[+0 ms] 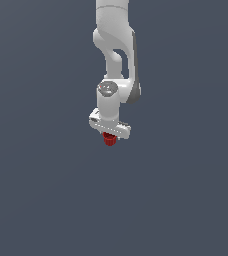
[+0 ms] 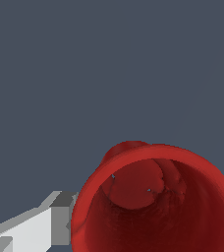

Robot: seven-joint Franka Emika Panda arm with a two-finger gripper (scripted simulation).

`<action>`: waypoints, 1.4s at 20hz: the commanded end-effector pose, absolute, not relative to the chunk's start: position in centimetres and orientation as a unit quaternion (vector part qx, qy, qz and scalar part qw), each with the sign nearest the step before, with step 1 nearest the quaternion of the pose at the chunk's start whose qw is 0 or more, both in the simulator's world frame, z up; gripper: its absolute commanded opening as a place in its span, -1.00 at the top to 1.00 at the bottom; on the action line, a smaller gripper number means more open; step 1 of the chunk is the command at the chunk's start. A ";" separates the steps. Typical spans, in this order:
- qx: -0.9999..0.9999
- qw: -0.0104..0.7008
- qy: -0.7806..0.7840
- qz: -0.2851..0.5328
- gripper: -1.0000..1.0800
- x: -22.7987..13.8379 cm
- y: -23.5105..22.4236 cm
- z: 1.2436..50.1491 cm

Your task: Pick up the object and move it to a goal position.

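one red cup [image 1: 109, 139], tucked directly under the white gripper [image 1: 110, 134] and narrower than it, only its lower part poking out below. in the wrist view, open rim [image 2: 153, 197] huge and close, one grey finger [image 2: 60, 221] touching its side. seemingly clamped on the cup. one arm [image 1: 117, 55], one gripper.

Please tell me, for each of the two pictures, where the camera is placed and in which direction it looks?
Exterior view: off the arm, seemingly above, facing the white arm, its gripper and the red cup under it.
Wrist view: on the wrist, looking along the gripper into the open mouth of the red cup; only one white finger shows.
Shared: the red cup and part of the gripper appear in both.
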State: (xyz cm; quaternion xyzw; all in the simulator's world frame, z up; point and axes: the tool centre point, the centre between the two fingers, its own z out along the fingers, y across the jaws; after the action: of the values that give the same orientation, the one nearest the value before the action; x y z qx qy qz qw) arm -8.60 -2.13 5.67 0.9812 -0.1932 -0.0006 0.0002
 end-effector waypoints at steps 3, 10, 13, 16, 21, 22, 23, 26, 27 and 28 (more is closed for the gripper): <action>0.981 0.000 -0.194 0.000 -0.92 -8.5 -2.1 4.7; 0.981 0.000 -0.194 0.000 1.00 -8.5 -2.1 4.7; 0.981 0.000 -0.194 0.000 1.00 -8.5 -2.1 4.7; 0.981 0.000 -0.193 0.000 1.00 -8.5 -2.1 4.9; 0.981 0.000 -0.193 0.000 1.00 -8.5 -2.4 5.8; 0.981 0.000 -0.193 0.000 1.00 -8.4 -2.6 6.2; 0.981 0.000 -0.193 0.000 1.00 -8.4 -2.7 6.6; 0.981 0.000 -0.193 0.000 1.00 -8.3 -3.4 8.2; 0.981 0.000 -0.193 0.000 1.00 -8.3 -3.6 8.9; 0.981 0.000 -0.193 0.000 1.00 -8.2 -3.9 9.6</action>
State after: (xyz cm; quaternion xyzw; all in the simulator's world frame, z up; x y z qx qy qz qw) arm -8.34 -3.48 8.49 0.9812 -0.1929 -0.0008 -0.0002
